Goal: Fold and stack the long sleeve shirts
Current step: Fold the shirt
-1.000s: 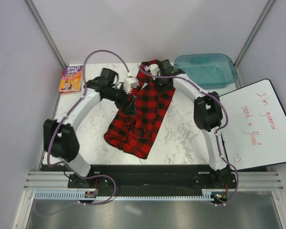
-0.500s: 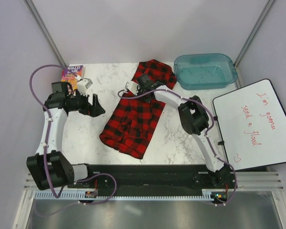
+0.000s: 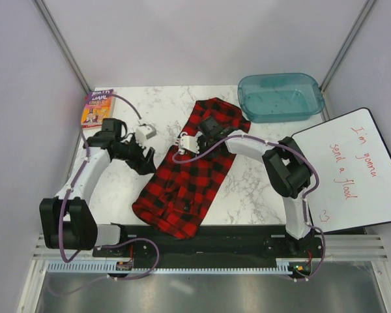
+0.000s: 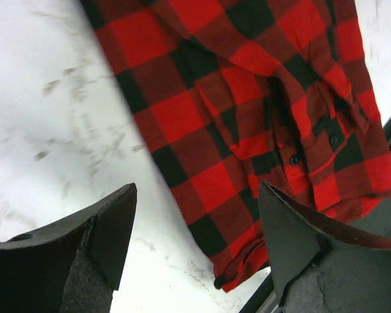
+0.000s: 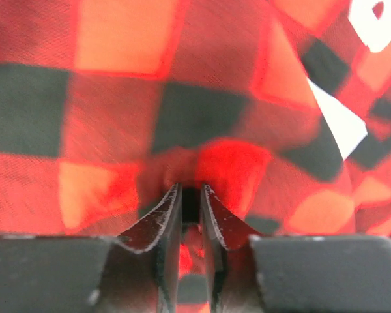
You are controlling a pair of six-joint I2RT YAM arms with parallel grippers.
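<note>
One long sleeve shirt [image 3: 186, 176], red-and-black check, lies stretched diagonally across the marble table, collar end far, hem near the front edge. My right gripper [image 3: 210, 128] presses into its far part. In the right wrist view the gripper [image 5: 191, 189] is nearly closed, with a small gap between the fingers, over the red fabric. White lettering [image 5: 371, 26] shows at the upper right. My left gripper [image 3: 146, 162] hovers open just left of the shirt's left edge. In the left wrist view the gripper [image 4: 195, 189] spans bare marble and the shirt's edge [image 4: 234, 130], touching nothing.
A colourful paperback book [image 3: 98, 107] lies at the far left corner. A teal plastic tub [image 3: 281, 96] stands at the far right. A whiteboard [image 3: 348, 169] with red handwriting rests along the right side. The black rail [image 3: 208, 233] runs along the near edge.
My left arm has swung in from the left side to the shirt's left edge. My right gripper has moved nearer, and the shirt has slid with it toward the front edge.
</note>
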